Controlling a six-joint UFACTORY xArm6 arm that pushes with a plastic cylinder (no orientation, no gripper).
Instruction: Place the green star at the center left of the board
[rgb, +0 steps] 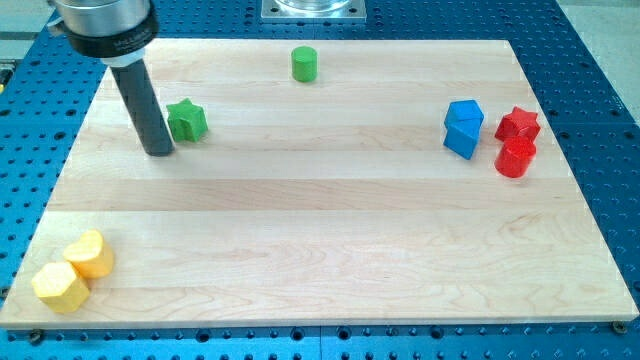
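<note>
My tip (160, 152) rested on the tabletop (320, 230) in the upper left part of the board, just to the view's left of the green star (186, 120). The rod rose from there toward the view's top left, up into a dark round collar at the frame's edge. Tip and star stood very close; whether they actually touched could not be told from this angle. The arm carried no jawed end effector, only the plain rod, so nothing was clasped or let go.

The green star sat in the upper left area of the board, nearer the view's top than the middle height of the left side.

A green cylinder (304, 64) stood near the top edge, a little left of centre, well apart from the star.

On the view's right, two blue blocks (463, 128), angular in shape, stood near two red pieces: a red star (518, 124) and, just below it and touching or nearly so, a red cylinder (514, 159).

In the bottom left corner lay two yellow blocks side by side and touching: a rounded one (91, 254) above and to the right, and a faceted, roughly hexagonal one (59, 286) nearer the corner.

The wooden board lay on a blue perforated plate (600, 80).
</note>
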